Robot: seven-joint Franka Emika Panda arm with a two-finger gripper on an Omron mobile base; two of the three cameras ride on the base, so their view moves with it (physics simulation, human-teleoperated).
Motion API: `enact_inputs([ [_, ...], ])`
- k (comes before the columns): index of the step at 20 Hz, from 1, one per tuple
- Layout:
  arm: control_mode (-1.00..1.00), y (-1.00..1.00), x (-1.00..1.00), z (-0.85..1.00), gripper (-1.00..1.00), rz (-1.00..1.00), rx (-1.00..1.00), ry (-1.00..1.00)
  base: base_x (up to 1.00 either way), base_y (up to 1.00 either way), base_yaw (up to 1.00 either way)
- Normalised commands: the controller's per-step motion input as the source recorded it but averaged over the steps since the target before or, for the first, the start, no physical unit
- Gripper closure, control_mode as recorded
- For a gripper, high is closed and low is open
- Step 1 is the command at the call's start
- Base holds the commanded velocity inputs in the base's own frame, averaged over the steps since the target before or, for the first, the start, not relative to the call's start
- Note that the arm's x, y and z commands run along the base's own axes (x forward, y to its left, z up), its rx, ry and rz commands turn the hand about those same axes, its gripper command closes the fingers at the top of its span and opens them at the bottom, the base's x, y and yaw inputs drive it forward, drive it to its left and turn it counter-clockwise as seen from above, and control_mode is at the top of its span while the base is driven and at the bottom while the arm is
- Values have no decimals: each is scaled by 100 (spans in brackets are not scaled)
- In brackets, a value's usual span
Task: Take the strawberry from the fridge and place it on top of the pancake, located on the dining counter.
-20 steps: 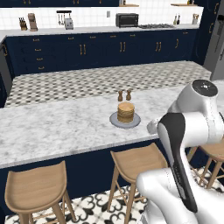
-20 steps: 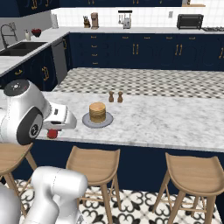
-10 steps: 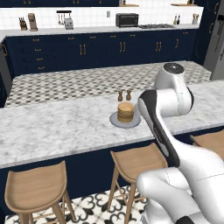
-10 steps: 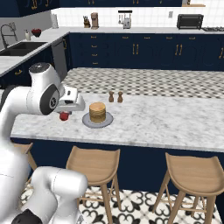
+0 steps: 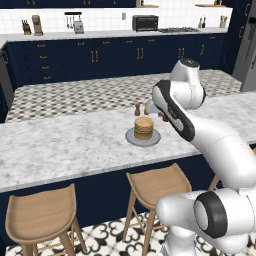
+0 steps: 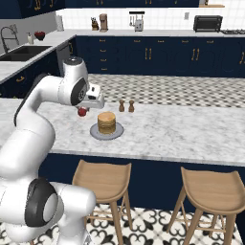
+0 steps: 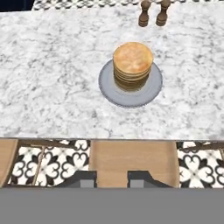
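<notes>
Now strawberry (image 6: 82, 112) beside pancake (image 6: 106, 123).

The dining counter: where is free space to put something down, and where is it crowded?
The dining counter is bare marble right of the grey plate in the right base view. It is crowded around the pancake: two shakers behind, the pincer with the strawberry beside.
</notes>
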Motion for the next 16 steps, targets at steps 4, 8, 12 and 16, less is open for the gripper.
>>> enact_inputs([
  [4,-100,0,100,-18,100,0,0,6,0,0,0],
  [8,-100,-7,100,-48,100,0,0,5,0,0,0],
  [12,-100,-3,100,-56,100,0,0,3,0,0,0],
  [16,-100,0,100,-58,100,0,-2,1,0,0,0],
])
